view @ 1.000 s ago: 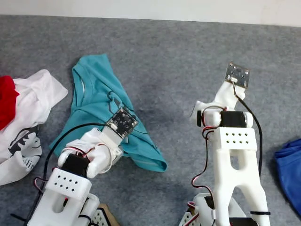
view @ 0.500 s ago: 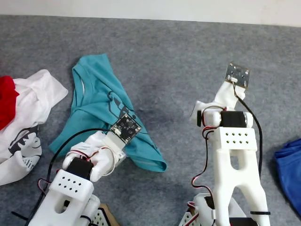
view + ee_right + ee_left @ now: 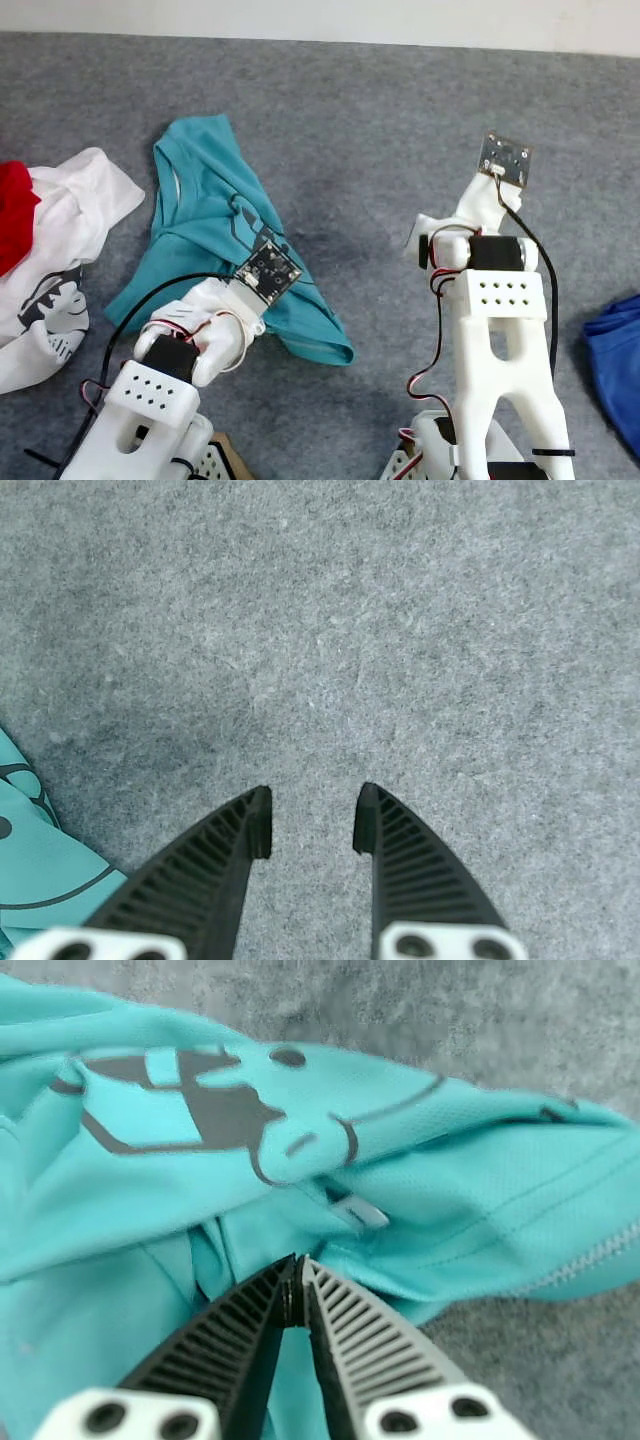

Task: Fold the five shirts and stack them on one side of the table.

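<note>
the teal shirt [image 3: 215, 240] lay bunched up and long on the grey table [image 3: 380, 110], toward the left side, not folded yet. the left end effector [image 3: 296, 1278] was right down on it, at a fold in the cloth. it was clenched, with its two tips pressed together, and i could not tell if any cloth was caught between them. the right end effector [image 3: 310, 820] hung over bare table just beside the shirt's edge, released, with a gap between its tips and nothing in it. a white shirt [image 3: 60, 250] and a red shirt [image 3: 12, 212], touching each other, lay in a heap at the far left edge. a blue shirt [image 3: 615, 365] lay at the far right edge. i think the step in hand was to spread the teal shirt flat before folding it. to do that well, the left end effector should grab a corner or hem, not a bunch from the middle, and pull slow and low so the cloth slides and does not roll up. the right one would likely need to hold the other side, so the shirt gets pulled smooth between them. a grip on bunched cloth could make a lumpy fold. the teal shirt had a dark grey drawing [image 3: 200, 1110] of lines and dots, with no letters i could read. a small white tag [image 3: 358, 1212] stuck out by a seam, too small to read. the white shirt had a black print [image 3: 45, 290], and no words could be made out there.
</note>
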Controlling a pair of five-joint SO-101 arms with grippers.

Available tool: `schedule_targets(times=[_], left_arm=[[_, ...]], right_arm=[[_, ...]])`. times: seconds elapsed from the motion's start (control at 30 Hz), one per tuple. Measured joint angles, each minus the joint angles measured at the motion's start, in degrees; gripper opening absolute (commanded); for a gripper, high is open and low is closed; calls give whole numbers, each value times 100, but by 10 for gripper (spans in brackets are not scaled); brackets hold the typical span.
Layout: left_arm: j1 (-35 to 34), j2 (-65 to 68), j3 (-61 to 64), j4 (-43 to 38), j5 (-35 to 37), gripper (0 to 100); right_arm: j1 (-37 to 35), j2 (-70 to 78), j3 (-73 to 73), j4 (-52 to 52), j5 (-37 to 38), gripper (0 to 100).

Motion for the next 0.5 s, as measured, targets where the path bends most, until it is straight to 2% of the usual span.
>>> schedule_targets(times=[0.17,0.27,0.37,0.5], left_arm=[[-9,0,-273,-18,545,26],[-9,0,-519,70,607,159],[-9,0,-967,862,607,284],[9,0,-1644,2040,695,204]], right_arm=[[0,0,0,0,0,146],[0,0,0,0,0,146],[0,0,0,0,0,146],[0,0,0,0,0,146]])
